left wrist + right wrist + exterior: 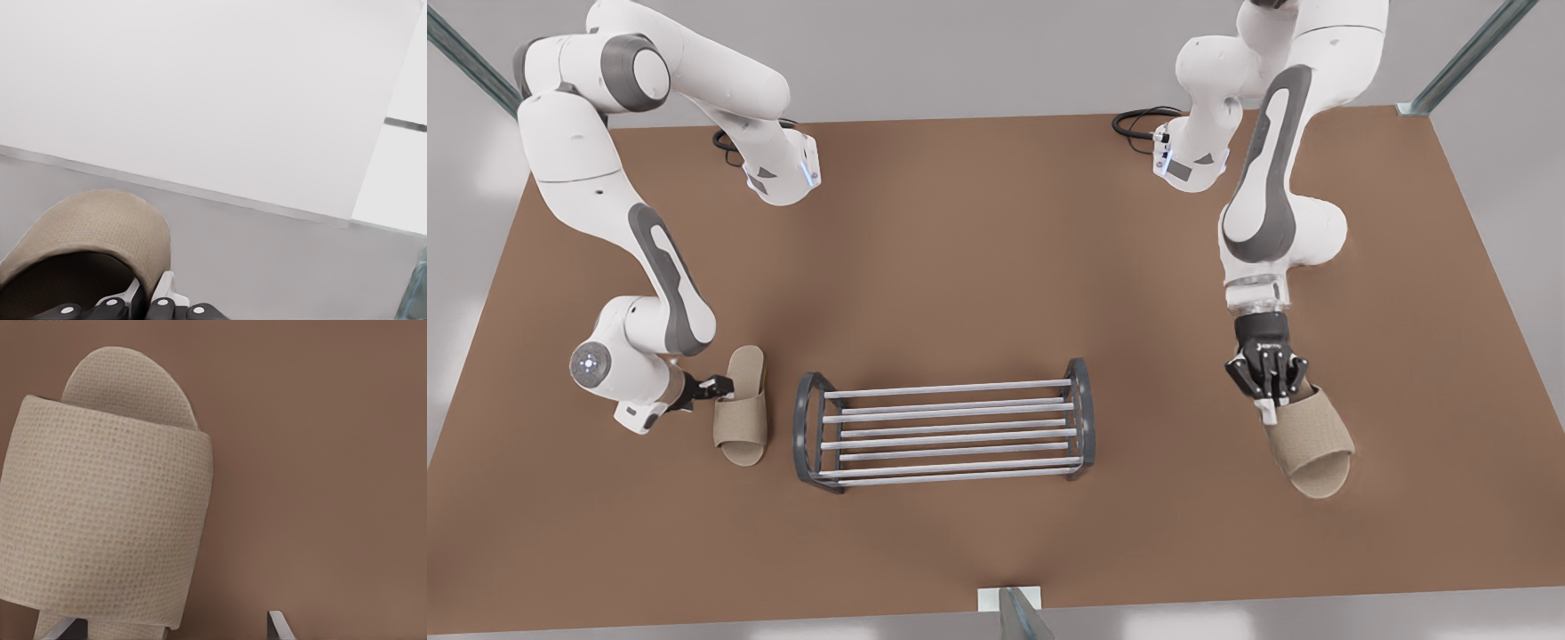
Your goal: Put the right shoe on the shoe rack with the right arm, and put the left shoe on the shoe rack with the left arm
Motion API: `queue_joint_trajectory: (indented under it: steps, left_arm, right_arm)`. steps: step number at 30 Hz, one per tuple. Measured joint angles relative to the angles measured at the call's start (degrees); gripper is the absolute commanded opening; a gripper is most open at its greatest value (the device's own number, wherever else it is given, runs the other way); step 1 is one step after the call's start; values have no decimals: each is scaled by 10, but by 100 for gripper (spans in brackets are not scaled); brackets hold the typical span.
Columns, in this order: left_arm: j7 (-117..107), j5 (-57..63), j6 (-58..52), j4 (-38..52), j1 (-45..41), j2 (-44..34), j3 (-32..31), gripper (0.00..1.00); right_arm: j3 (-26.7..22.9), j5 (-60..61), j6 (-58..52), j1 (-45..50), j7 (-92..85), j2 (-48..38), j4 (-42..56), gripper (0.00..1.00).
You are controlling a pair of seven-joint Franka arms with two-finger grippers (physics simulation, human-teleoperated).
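The shoe rack [951, 388] stands in the middle of the brown table with nothing on it. At the front view's left, the left shoe [742, 411] lies just beside the rack's end frame. My left gripper [719, 387] reaches in sideways and is shut on the strap's edge [100, 227]; its fingertips [133, 298] pinch that edge. At the front view's right, the right shoe [1309, 442] lies on the table at an angle. My right gripper [1272, 402] hangs open over its heel end, with the strap [107, 513] just ahead of it. One fingertip [275, 623] is off the shoe's side.
Black cables [1138, 120] lie at the back of the table near each arm's base. A small white bracket [1009, 600] sits at the front edge. Bare table [1174, 498] separates the rack from the right shoe.
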Motion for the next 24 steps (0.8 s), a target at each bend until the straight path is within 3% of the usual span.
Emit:
queue_joint_trajectory:
  steps: [3,7,10,17,24]
  left_arm:
    - [0,-42,59,28,-13,-32,-102,21]
    - [0,-108,96,90,-55,-1,-194,21]
    - [0,-171,78,142,-94,78,-204,21]
    - [0,-261,-30,256,-132,245,-205,21]
    - [0,-275,-80,280,-126,299,-184,21]
  right_arm:
    - [0,0,1,0,4,5,3,100]
    - [0,1,2,0,9,5,3,82]
    - [0,1,2,0,12,6,3,71]
    - [0,1,2,3,19,8,7,60]
    - [0,1,1,4,22,10,10,26]
